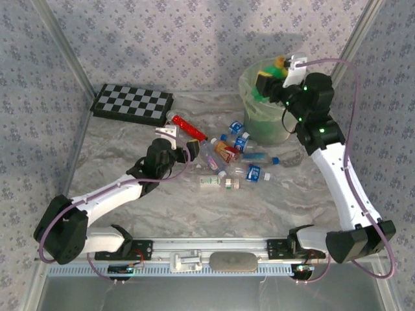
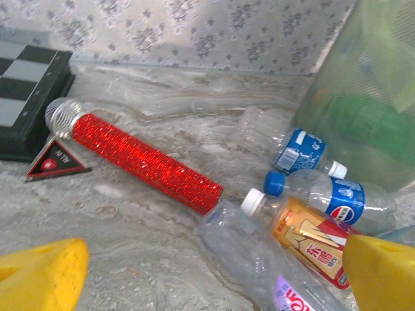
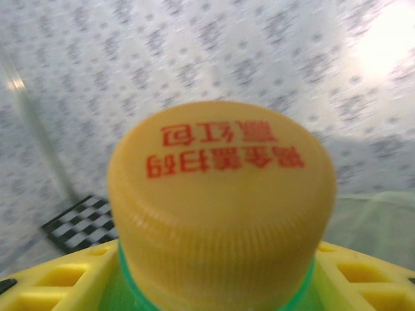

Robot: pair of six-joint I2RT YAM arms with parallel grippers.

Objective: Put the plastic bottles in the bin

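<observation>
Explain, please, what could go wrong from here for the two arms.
1. The right pincer holds a green bottle near the far rim of the bin; released there, it might strike the rim and fall outside.
2. The open left pincer hangs over a clear bottle crowded between the red stick and an orange-labelled bottle; closing there may catch or push a neighbour.
</observation>
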